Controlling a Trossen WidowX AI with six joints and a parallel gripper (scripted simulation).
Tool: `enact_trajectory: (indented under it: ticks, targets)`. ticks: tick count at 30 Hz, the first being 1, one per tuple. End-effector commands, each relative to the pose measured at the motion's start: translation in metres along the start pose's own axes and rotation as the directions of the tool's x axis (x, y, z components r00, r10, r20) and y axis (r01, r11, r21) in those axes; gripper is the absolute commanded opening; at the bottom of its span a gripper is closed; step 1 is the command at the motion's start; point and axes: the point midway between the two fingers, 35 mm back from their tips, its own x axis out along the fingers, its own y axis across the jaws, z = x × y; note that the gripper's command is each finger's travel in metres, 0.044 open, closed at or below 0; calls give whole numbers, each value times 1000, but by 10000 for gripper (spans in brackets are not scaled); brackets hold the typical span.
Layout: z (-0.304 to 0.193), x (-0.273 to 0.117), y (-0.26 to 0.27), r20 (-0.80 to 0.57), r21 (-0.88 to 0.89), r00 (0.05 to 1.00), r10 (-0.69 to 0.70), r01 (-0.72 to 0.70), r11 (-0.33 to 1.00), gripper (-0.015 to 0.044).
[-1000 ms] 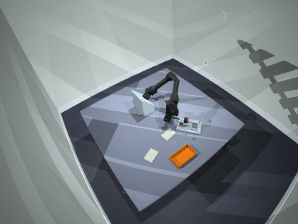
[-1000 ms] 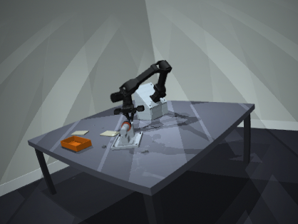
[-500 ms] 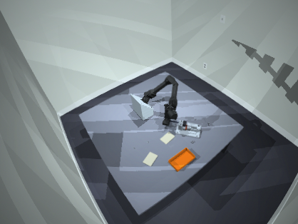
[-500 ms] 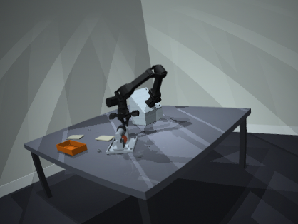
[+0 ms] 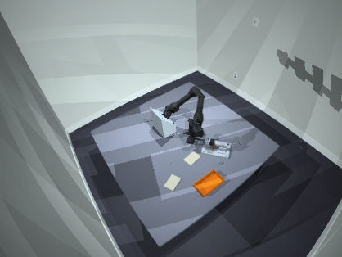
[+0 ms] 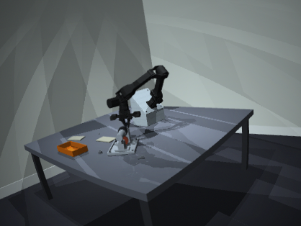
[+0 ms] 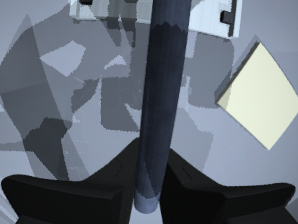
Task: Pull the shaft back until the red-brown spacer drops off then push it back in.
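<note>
Grips the dark shaft (image 5: pixel 202 142) (image 7: pixel 167 75) in the pincer (image 5: pixel 196 140) (image 6: pixel 126 123) (image 7: pixel 147 143), closed on the rod from both sides near its rounded free end. Runs lengthwise from there toward the white fixture (image 5: pixel 209 153) (image 6: pixel 114 151) (image 7: pixel 115 11), standing on the counter (image 5: pixel 135 172) (image 6: pixel 187 137). Shows the red-brown spacer (image 5: pixel 213 146) (image 6: pixel 125 139) as a small patch of red up at the fixture, above its base plate; cannot tell whether threaded on the shaft or loose. Reaches over with the black arm (image 5: pixel 199 108) (image 6: pixel 141 82), bent high at the elbow, from beside a pale slant-faced block (image 5: pixel 163 123) (image 6: pixel 140 102). Leaves one cream card (image 5: pixel 192 158) (image 6: pixel 106 139) (image 7: pixel 259 97) near the fixture, lying flat, with a second cream card (image 5: pixel 173 182) (image 6: pixel 76 138) farther off, and an orange tray (image 5: pixel 209 183) (image 6: pixel 77 152) apart from both.
</note>
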Motion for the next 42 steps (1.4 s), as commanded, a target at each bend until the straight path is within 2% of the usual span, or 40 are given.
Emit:
enact_trajectory:
  ticks: [1, 42]
  targets:
    - [0, 0, 0, 0, 0, 1000, 0, 0, 1000, 0]
    - [12, -1, -1, -6, 2, 1000, 0, 0, 1000, 0]
